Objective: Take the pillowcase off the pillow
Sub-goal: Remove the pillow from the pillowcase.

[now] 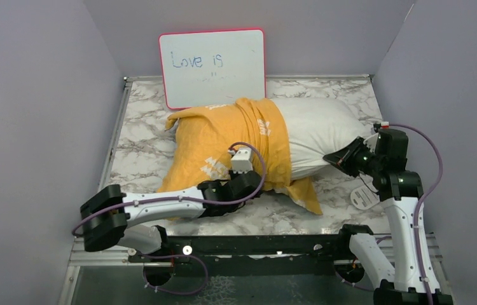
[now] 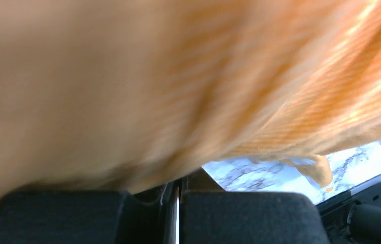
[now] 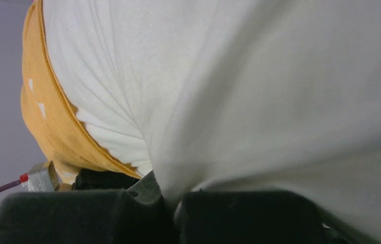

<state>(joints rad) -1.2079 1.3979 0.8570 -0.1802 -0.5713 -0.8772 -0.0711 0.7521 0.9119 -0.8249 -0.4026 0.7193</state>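
Observation:
The white pillow (image 1: 325,124) lies across the marble table, its right half bare. The yellow-orange pillowcase (image 1: 217,143) with white lettering covers its left half, bunched into a band near the middle. My left gripper (image 1: 260,184) is at the pillowcase's near edge. In the left wrist view its jaws are shut (image 2: 178,185), their tips buried in blurred orange pillowcase cloth (image 2: 188,76). My right gripper (image 1: 330,157) pinches the pillow's near right corner. The right wrist view shows white pillow cloth (image 3: 259,91) drawn between the shut gripper (image 3: 176,201), with the pillowcase hem (image 3: 51,122) at left.
A pink-framed whiteboard (image 1: 212,67) leans on the back wall behind the pillow. A small white disc (image 1: 364,197) lies by the right arm. Grey walls close in on both sides. A black rail (image 1: 255,244) runs along the table's near edge.

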